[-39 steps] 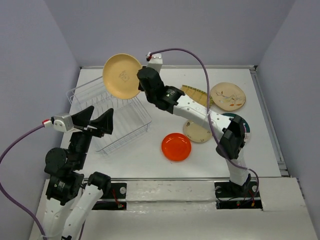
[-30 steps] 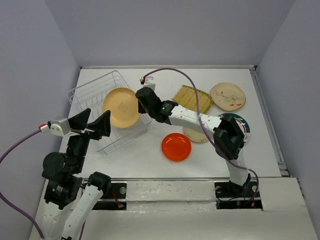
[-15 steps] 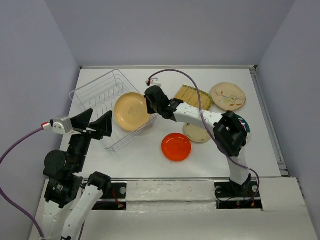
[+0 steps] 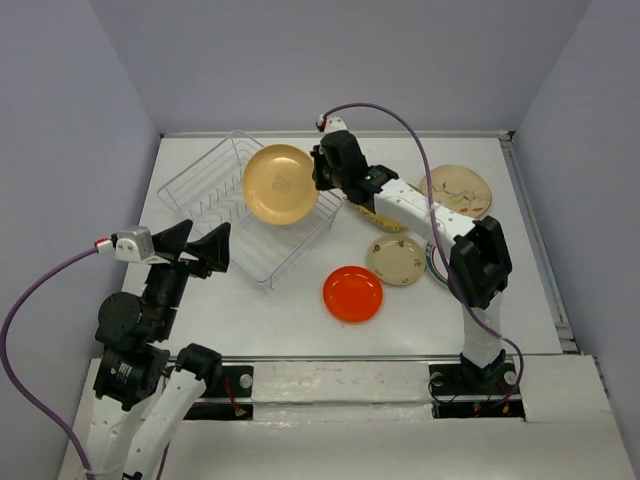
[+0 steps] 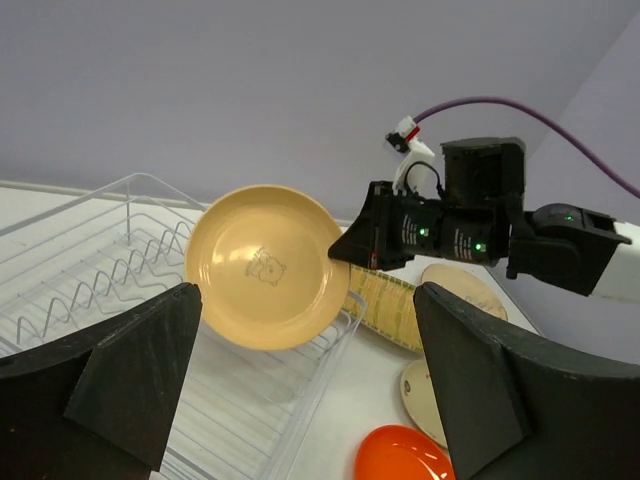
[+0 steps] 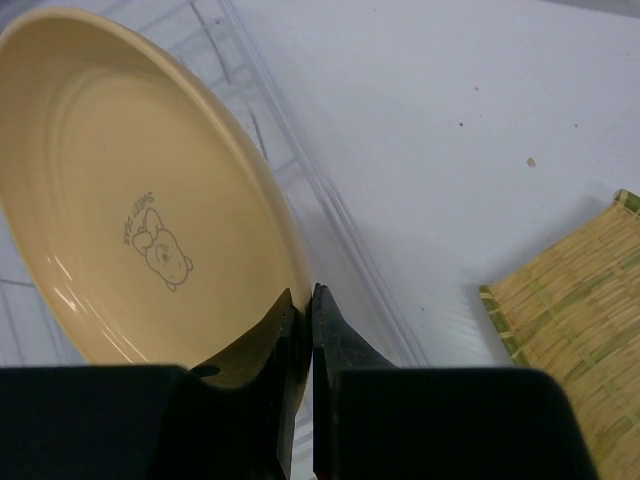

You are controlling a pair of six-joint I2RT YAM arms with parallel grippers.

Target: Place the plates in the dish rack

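One peach plate (image 4: 281, 184) juts leftward, rim pinched by the right hand (image 4: 320, 178).

Both arms are white tubes joined by black motor housings. The left arm (image 4: 152, 330) carries a small white camera box (image 4: 131, 243) with a red tip, and the left gripper (image 4: 208, 226) has two broad, black, wedge-shaped fingers (image 5: 140, 370). Green lights (image 5: 475, 245) glow on the black wrist section of the right arm (image 4: 405, 205). A purple cable (image 4: 400, 115) trails from each wrist. Thin red and yellow wires (image 4: 503, 404) show at the bases.
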